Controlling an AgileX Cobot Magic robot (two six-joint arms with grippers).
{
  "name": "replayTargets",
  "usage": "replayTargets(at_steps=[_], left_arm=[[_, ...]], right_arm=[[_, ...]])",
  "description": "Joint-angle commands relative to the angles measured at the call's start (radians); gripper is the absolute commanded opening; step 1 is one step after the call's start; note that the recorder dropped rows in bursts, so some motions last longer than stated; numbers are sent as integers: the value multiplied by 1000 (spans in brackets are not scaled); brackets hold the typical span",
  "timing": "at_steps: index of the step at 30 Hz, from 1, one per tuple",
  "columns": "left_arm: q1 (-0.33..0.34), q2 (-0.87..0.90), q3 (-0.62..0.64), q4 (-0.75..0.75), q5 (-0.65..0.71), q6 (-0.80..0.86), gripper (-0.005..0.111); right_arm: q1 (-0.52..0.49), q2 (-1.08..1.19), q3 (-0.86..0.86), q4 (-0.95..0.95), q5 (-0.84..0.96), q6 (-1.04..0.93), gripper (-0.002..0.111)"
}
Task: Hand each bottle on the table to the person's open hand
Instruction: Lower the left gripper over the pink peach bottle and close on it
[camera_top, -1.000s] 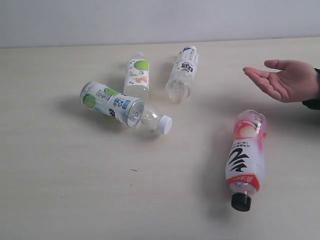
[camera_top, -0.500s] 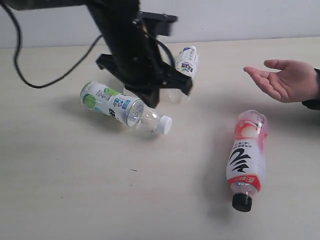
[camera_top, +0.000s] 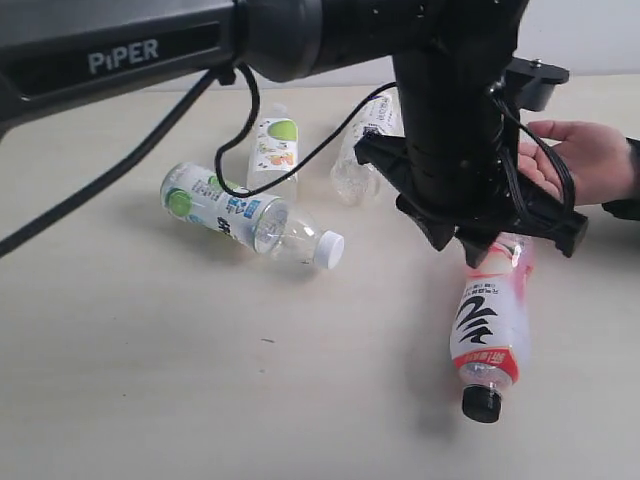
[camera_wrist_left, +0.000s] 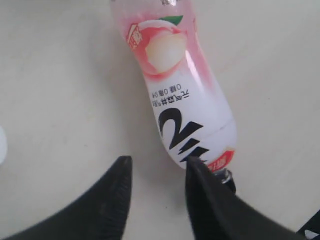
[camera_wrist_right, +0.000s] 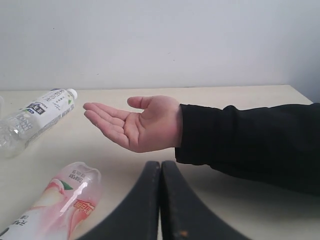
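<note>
Four bottles (camera_top: 235, 210) lying on the table (camera_top: 150, 380) | step: looks like first pickup | left gripper (camera_wrist_left: 159, 162) hangs over the pink bottle (camera_top: 490, 325), jaws partly apart, nothing between them | right gripper (camera_wrist_right: 160, 165) pinched closed, empty | person's open hand (camera_wrist_right: 137, 122) palm-up near pink bottle | next: probably straddle, squeeze, lift

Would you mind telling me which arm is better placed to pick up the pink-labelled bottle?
Probably the left: the left gripper hangs over the pink bottle, jaws parted near its neck. The right gripper is shut, not over it.
</note>
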Motion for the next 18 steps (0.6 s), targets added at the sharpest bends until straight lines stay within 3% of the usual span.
replayTargets(at_steps=[1, 4, 18], left_arm=[[-11, 34, -32, 6, -24, -29, 63], [-12, 57, -32, 6, -44, -29, 75], [-45, 136, -35, 9, -145, -26, 74]], right_arm=[[-5, -5, 5, -5, -5, 6, 0], [-5, -5, 5, -5, -5, 6, 0], [-5, -5, 5, -5, -5, 6, 0]])
